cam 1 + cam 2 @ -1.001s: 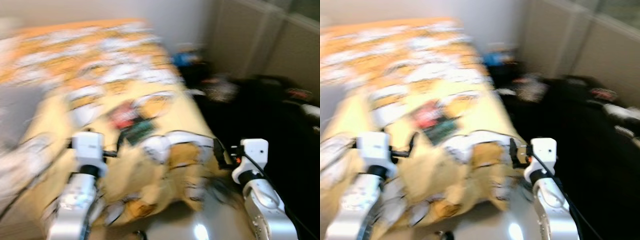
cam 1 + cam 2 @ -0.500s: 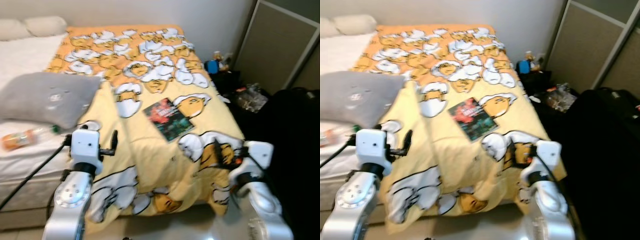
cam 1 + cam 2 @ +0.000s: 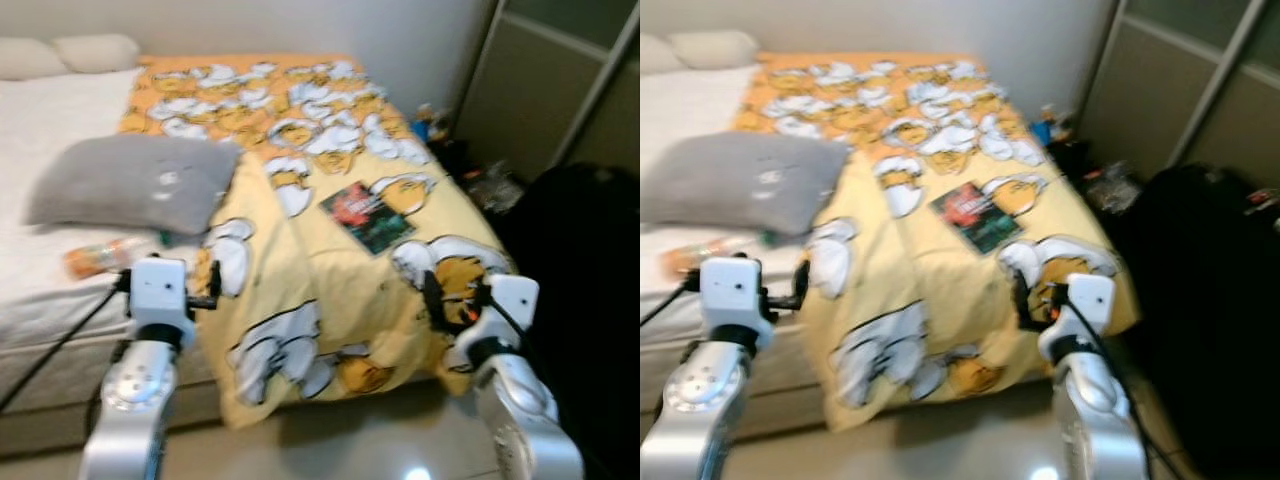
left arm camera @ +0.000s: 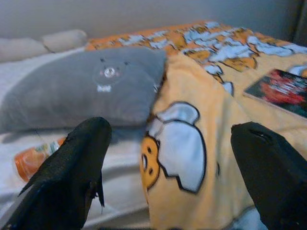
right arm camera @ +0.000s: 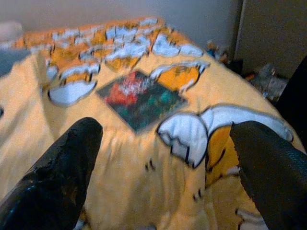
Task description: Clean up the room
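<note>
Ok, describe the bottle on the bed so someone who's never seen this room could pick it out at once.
Start at the bed, on its white-sheeted side beside the yellow blanket. A grey pillow lies there, and the bottle lies on its side just in front of it, near the mattress edge. It is the one orange thing on the white sheet, with a greenish cap.

both silver arms raised forward at the bed's foot, left gripper [image 4: 168,167] jaws spread wide and holding nothing, right gripper [image 5: 168,167] jaws likewise spread and holding nothing, wrists level, black cables along both forearms
</note>
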Tool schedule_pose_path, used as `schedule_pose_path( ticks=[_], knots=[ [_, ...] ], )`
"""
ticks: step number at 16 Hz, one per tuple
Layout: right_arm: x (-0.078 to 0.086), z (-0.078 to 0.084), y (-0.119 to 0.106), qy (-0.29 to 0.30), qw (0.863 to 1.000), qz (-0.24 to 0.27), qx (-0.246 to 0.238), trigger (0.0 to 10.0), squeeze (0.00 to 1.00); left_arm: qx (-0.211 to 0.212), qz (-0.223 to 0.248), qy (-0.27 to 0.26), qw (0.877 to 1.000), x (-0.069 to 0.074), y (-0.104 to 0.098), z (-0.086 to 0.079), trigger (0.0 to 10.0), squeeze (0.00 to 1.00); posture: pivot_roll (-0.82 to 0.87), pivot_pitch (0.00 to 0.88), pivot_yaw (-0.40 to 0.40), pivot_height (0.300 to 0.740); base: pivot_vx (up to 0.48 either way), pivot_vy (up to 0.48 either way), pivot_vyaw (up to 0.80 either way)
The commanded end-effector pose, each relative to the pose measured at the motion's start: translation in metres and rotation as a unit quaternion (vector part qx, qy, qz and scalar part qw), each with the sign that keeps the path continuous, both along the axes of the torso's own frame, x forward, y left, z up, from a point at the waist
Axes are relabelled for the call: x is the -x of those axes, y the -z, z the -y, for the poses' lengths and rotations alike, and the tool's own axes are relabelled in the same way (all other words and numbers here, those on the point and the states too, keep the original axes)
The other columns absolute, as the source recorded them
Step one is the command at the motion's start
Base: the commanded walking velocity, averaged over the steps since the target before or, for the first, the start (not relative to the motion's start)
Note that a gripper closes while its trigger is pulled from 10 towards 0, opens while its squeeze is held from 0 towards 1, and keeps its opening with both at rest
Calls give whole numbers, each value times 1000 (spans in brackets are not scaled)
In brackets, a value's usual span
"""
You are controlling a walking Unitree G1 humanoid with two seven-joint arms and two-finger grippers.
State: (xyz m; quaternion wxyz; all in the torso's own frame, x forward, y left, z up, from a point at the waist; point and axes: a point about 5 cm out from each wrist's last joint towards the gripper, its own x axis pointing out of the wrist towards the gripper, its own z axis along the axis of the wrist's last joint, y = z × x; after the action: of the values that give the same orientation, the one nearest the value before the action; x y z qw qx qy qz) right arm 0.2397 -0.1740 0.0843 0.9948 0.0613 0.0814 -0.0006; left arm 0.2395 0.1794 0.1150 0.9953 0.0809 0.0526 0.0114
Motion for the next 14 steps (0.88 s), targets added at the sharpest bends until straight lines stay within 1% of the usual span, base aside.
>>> schedule_pose_path(
  ticks=[1,2,3,4,5,7,10,12,14],
  knots=[
    [0,-3,-2,-7,1000,-1,-15,10000,0,-8,-1,-3,1000,-1,-1,-2,10000,0,-80,10,-2,740,0,311,0],
    [1,-2,-2,0,1000,-4,-17,10000,0,-7,-3,-3,1000,0,-1,-3,10000,0,-82,16,0,740,0,311,0],
    [0,1,-4,18,1000,5,-6,10000,0,-8,-4,-4,1000,1,0,-4,10000,0,-81,19,-4,740,0,311,0],
    [0,1,-4,14,1000,6,-10,10000,0,-9,-4,-5,1000,1,0,-4,10000,0,-79,20,-6,740,0,315,0],
    [0,0,-3,6,1000,4,-2,10000,0,-11,-3,-10,1000,2,0,-6,10000,0,-69,20,-12,740,0,315,0],
    [-1,-4,-4,-8,1000,4,-12,10000,0,-14,-2,-11,1000,2,-1,-6,10000,0,-64,21,-18,740,0,311,0],
    [-7,-5,-5,-5,1000,5,-1,10000,0,-16,0,-18,1000,4,-2,-8,10000,0,-52,15,-26,740,0,314,0],
    [-8,-6,-4,-12,1000,5,11,10000,0,-17,-1,-21,1000,6,-1,-10,10000,0,-52,7,-24,740,0,313,0],
    [-9,-9,-2,-9,1000,-8,7,10000,0,-17,-2,-22,1000,7,0,-11,10000,0,-56,5,-19,740,0,313,0]
  ],
)
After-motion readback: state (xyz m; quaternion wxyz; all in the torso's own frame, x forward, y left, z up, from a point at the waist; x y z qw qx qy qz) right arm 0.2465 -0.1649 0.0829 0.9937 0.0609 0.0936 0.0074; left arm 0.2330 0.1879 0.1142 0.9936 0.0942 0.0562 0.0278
